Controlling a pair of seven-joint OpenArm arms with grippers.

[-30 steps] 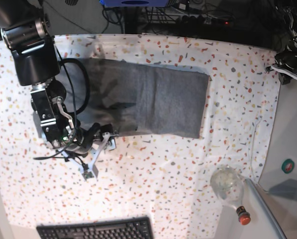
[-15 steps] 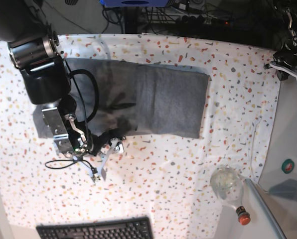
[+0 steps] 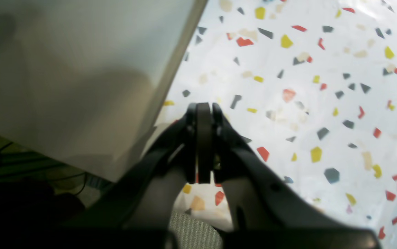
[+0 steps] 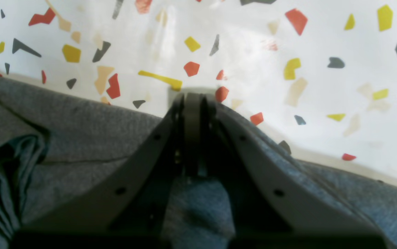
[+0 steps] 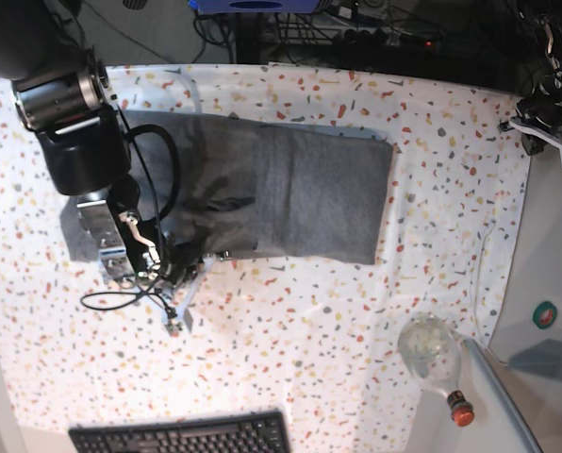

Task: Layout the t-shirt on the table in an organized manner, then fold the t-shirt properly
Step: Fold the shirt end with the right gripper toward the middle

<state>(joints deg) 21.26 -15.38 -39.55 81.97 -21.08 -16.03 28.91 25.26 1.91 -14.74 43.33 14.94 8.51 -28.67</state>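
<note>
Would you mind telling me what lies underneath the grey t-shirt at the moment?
The t-shirt lies folded on the speckled table, which shows all round it. The right gripper is shut on its near edge. The cloth directly beneath the shirt is covered and cannot be seen.

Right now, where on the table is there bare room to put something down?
Bare cloth lies between the t-shirt and the keyboard, and right of the shirt up to the table edge. It is crowded at the shirt's left end around the right gripper, and near the bottle.
</note>
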